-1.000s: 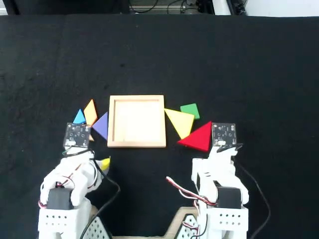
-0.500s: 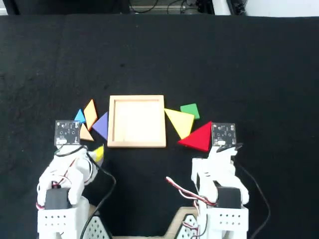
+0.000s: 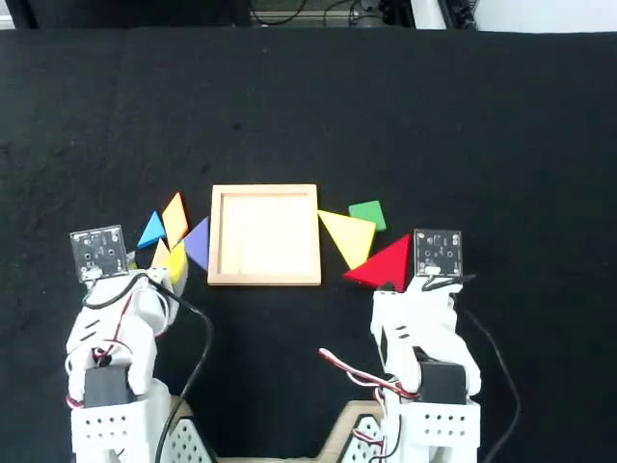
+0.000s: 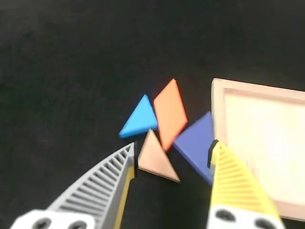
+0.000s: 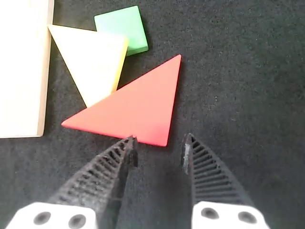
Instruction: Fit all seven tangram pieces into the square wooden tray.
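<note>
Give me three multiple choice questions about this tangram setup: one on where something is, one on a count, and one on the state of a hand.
1. Where is the green square?
A. Inside the wooden tray
B. On the table beside the yellow triangle
C. Propped on the tray's rim

2. How many pieces lie in the tray?
A. None
B. Three
C. Seven

3. What state is the right hand in?
A. Shut on a piece
B. Open, holding nothing
C. Shut with nothing in it

Answers:
1 B: the high view shows it flat on the table next to the yellow triangle, outside the tray.
2 A: the tray's floor is bare wood.
3 B: the right wrist view shows a gap between its fingers, with the red triangle lying flat on the table.
</note>
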